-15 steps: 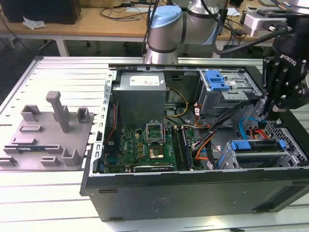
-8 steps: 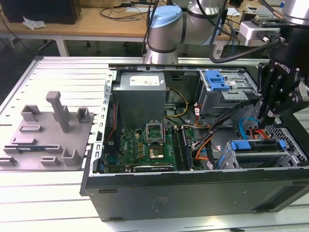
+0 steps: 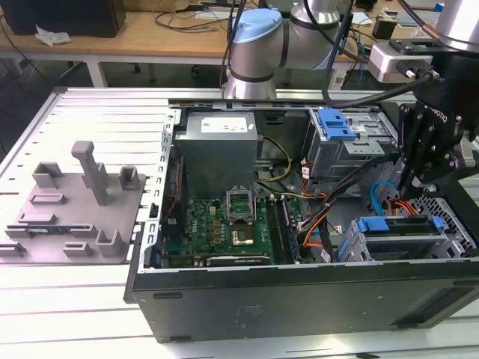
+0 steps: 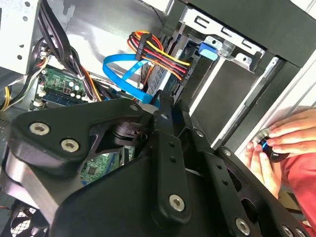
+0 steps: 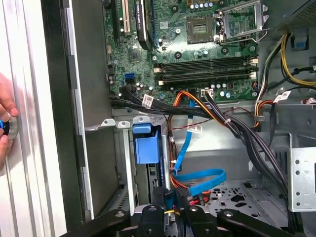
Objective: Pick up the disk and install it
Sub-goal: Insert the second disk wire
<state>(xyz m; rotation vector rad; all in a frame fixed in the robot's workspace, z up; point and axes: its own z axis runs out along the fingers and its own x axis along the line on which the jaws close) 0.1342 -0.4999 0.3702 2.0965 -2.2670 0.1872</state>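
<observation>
Open computer case (image 3: 299, 288) holds the disk (image 3: 397, 224) in its bay.

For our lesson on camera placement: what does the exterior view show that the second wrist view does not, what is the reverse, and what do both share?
Exterior view's own: the grey fixture tray at the exterior view's left, and the arm's silver-and-blue joint behind the computer case. Second wrist view's own: a person's hand at the case's edge. Shared: the end effector, the blue flat cable and the green motherboard.
</observation>
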